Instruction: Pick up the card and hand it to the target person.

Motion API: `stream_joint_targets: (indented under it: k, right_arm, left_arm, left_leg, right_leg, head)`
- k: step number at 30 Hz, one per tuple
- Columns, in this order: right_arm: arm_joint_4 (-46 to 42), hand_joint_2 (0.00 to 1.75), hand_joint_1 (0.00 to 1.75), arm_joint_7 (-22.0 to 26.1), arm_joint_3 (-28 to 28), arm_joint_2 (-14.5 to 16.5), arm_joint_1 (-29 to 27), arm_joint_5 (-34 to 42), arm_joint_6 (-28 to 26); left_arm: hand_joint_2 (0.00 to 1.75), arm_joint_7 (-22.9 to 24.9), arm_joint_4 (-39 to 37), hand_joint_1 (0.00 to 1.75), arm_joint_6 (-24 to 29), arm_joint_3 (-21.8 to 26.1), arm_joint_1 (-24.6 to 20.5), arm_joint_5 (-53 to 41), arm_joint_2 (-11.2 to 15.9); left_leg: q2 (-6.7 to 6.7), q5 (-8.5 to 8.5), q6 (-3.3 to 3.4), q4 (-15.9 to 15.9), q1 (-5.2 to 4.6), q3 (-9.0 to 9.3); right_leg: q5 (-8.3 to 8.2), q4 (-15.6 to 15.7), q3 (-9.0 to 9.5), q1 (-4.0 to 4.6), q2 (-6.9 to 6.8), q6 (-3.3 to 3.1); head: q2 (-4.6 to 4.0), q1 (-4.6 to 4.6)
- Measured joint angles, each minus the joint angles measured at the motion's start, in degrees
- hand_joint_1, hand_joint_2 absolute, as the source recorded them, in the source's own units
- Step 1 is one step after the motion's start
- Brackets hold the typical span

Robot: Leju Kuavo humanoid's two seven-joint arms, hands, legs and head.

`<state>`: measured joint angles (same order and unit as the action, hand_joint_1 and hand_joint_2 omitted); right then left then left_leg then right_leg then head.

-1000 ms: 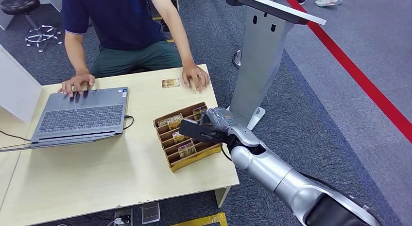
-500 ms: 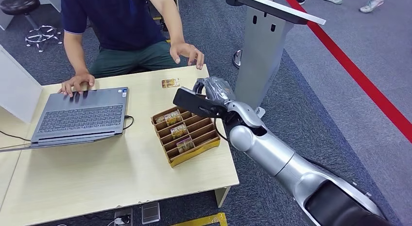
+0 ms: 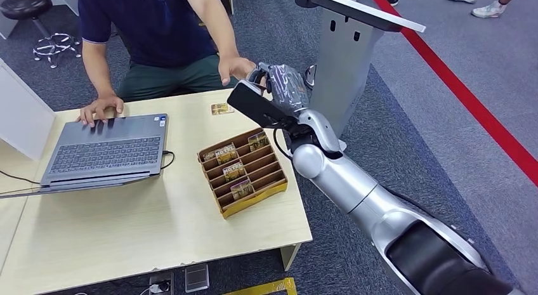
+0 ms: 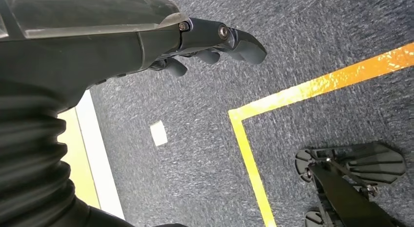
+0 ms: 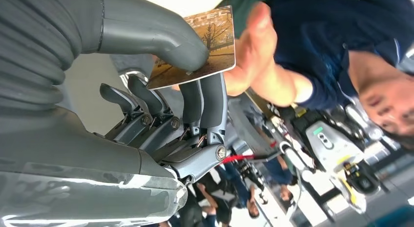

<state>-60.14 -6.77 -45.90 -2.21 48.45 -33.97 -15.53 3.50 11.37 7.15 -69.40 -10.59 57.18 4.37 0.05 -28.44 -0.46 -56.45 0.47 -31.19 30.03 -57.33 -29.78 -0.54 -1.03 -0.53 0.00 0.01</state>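
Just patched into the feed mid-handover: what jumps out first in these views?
The right robot hand is raised past the table's far edge, pinching a card between thumb and fingers, right beside the seated person's outstretched hand. Below on the table sits a cardboard card rack holding more cards, with an open laptop to its left under the person's other hand.
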Motion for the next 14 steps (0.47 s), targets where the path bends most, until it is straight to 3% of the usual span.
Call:
stream_joint_targets:
  k: [6,10,14]
  right_arm:
    - [6.6,1.75,1.66,2.31,0.67,2.42,0.64,-0.46,-2.57]
    - [9.43,1.75,0.0,2.49,0.97,3.31,0.67,-0.98,-4.09]
    - [11.22,1.75,0.0,2.27,1.12,3.68,0.69,-1.61,-4.6]
  left_arm:
    - [1.75,0.02,0.0,0.0,-0.25,-0.02,-0.18,-0.11,-0.05]
    - [1.75,0.11,0.0,0.0,-0.23,-0.01,-0.15,-0.11,-0.1]
    - [1.75,0.08,0.0,0.0,-0.33,-0.03,-0.09,-0.31,-0.11]
  left_leg:
    - [0.0,0.0,0.0,0.0,0.0,0.0]
    - [-0.01,0.0,0.0,0.0,0.0,0.0]
    - [0.0,0.0,0.0,0.0,0.0,0.0]
  right_leg:
    - [0.0,0.0,0.0,0.0,0.0,0.0]
    - [0.0,0.0,0.0,0.0,-0.01,0.0]
    - [0.0,0.0,0.0,0.0,0.0,0.0]
  head:
    - [0.0,0.02]
    - [0.0,0.02]
    - [0.0,0.02]
